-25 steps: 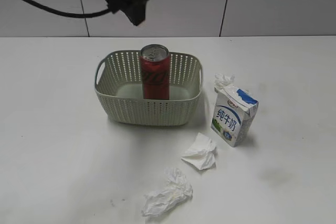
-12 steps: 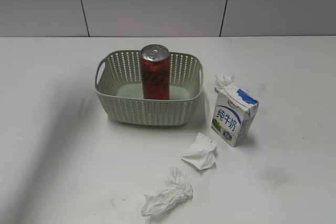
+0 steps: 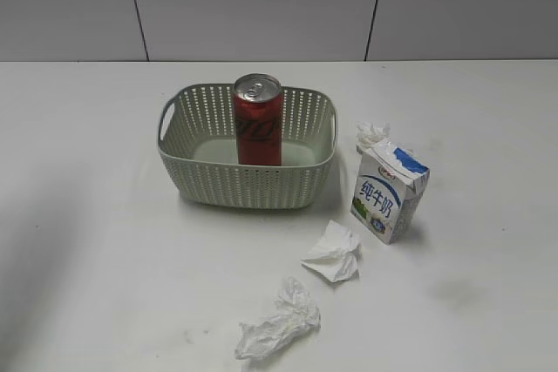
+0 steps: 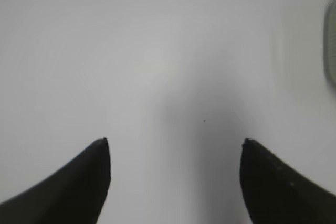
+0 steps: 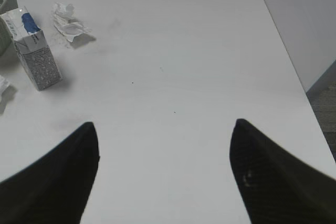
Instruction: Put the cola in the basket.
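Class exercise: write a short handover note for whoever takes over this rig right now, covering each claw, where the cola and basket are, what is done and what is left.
Left claw: open, empty, over bare table.
Right claw: open, empty, over bare table, milk carton off to one side.
Cola: upright inside the basket, nothing gripping it.
Done: cola is in the basket.
Left: nothing for this job, by the look of it; carton and crumpled tissues lie outside the basket.

even bright light (left wrist blurred)
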{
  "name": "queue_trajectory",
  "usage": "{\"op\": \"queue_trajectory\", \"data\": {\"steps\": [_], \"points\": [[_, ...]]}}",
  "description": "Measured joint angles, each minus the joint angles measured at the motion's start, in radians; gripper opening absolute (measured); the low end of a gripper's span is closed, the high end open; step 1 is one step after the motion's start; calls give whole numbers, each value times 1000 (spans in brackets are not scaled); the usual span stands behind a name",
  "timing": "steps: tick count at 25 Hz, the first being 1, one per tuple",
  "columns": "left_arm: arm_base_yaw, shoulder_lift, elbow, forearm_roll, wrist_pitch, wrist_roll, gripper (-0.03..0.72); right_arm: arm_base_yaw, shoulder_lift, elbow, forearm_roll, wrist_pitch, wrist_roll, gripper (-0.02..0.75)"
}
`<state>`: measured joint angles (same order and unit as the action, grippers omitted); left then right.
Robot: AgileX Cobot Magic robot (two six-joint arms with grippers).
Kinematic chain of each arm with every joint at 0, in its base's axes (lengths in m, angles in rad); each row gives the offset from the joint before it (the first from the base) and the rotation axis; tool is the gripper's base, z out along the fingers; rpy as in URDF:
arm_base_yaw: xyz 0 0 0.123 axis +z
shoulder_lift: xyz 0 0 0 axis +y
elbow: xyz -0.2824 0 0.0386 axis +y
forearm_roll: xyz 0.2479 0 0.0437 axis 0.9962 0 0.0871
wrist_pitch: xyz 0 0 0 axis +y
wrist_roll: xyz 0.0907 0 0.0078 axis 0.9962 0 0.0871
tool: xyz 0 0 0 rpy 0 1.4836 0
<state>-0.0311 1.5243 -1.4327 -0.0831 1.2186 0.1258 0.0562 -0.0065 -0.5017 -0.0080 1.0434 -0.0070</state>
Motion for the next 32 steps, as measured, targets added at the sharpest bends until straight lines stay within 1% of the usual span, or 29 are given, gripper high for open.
{"op": "queue_trajectory", "data": {"steps": [4,6,8,16,22,25,32], "points": [[52,-179,178,4,0,-3,586,0,0,0,0,0,0,588],[64,-268,267,4,1,-3,585,0,0,0,0,0,0,588],[67,-374,355,4,1,-5,585,0,0,0,0,0,0,588],[68,-749,622,3,2,-6,585,0,0,0,0,0,0,588],[68,-1009,819,-3,-64,-6,585,0,0,0,0,0,0,588],[68,-1113,881,-6,-87,-6,585,0,0,0,0,0,0,588],[68,-1281,921,-8,-180,-7,585,0,0,0,0,0,0,588]]}}
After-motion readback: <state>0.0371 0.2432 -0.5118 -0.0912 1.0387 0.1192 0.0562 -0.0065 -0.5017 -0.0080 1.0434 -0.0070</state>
